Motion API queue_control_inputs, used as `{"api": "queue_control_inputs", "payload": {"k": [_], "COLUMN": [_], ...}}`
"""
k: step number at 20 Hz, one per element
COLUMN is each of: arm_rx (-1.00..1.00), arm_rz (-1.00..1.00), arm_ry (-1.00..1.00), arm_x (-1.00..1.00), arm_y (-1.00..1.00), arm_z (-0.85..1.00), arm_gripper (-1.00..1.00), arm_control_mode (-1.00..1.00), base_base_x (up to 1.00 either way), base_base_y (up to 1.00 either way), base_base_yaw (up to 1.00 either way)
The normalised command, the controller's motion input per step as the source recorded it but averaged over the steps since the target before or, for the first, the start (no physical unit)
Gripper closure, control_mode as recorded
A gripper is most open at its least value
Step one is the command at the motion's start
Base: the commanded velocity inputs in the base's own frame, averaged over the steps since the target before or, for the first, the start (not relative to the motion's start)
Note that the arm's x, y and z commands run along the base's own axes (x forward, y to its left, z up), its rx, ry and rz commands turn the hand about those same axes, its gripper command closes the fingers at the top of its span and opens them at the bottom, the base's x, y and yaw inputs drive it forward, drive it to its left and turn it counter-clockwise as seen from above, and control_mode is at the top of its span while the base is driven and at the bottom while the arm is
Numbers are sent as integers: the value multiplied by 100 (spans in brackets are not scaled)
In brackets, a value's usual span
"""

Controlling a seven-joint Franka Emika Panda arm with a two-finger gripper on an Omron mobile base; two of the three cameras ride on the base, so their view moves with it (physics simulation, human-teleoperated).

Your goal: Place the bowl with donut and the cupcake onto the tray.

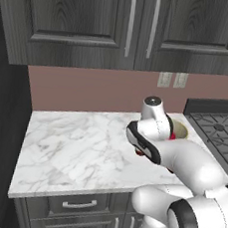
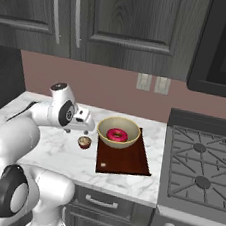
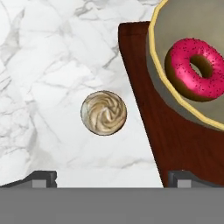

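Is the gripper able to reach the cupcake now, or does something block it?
Probably yes. In the hand view the cupcake stands alone on the marble counter, apart from the tray, and lies ahead of the open gripper, whose fingertips are spread wider than it. Nothing lies between them.

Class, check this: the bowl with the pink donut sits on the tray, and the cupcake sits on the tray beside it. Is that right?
Not quite. The bowl with the donut is on the tray, but the cupcake stands on the marble counter beside the tray, as the hand view shows.
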Motion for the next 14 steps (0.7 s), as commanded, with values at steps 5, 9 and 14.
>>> {"api": "queue_control_inputs", "payload": {"k": [5, 9, 14], "arm_rx": [4, 4, 6], "arm_rz": [0, 0, 0], "arm_ry": [-1, -3, -1], "arm_x": [15, 27, 9], "arm_y": [0, 0, -5], "arm_z": [-14, -19, -27], "arm_gripper": [-100, -100, -100], "arm_control_mode": [-100, -100, -100], "base_base_x": [0, 0, 0], "base_base_y": [0, 0, 0], "base_base_yaw": [0, 0, 0]}}
